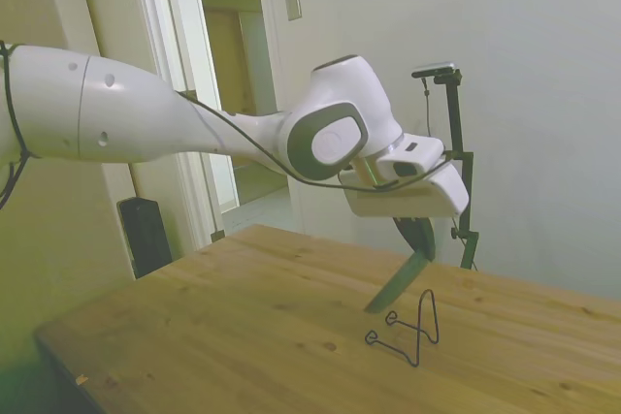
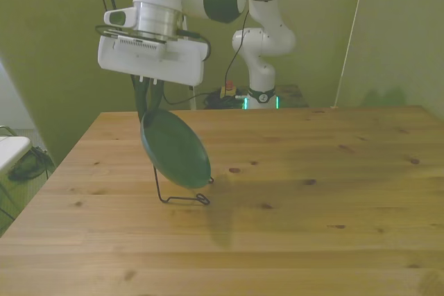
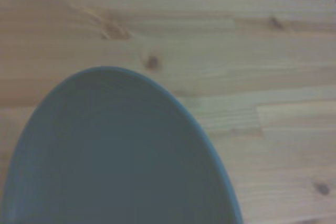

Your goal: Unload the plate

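Observation:
The teal-green plate (image 2: 175,149) hangs tilted on edge, with its upper rim pinched in my gripper (image 2: 147,99), which is shut on it. In the side view the plate (image 1: 393,283) shows edge-on, slanting down from the gripper (image 1: 419,237) toward the table. Its lower rim is well above the wood, close to the black wire stand (image 2: 182,197); I cannot tell whether the two touch. In the side view the wire stand (image 1: 415,329) stands just below the plate. The wrist view is partly filled by the plate's face (image 3: 115,156).
The wooden table (image 2: 312,199) spreads wide toward the front view's right and toward the camera. A doorway (image 1: 238,94) and a dark speaker-like box (image 1: 146,235) lie beyond the table's edge in the side view.

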